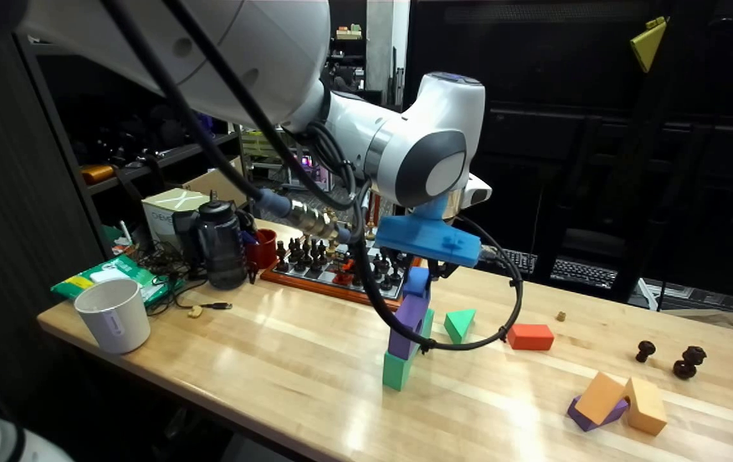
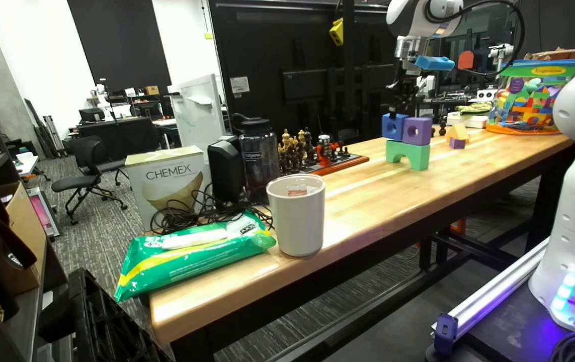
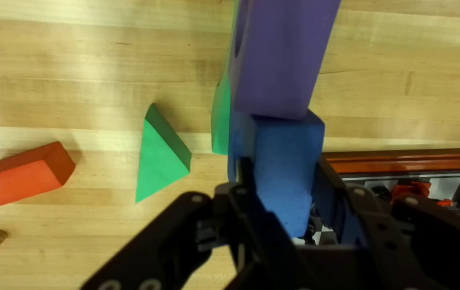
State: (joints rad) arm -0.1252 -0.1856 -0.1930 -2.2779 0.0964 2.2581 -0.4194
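Wooden table: green arch, red block, chessboard, white cup

white walls rise; chairs stand on gray carpet.

A pale mug is seen beside a green packet, near which a Chemex box is placed.

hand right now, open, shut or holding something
Hand: closed, holding the blue block by two opposite sides, next to the purple block.
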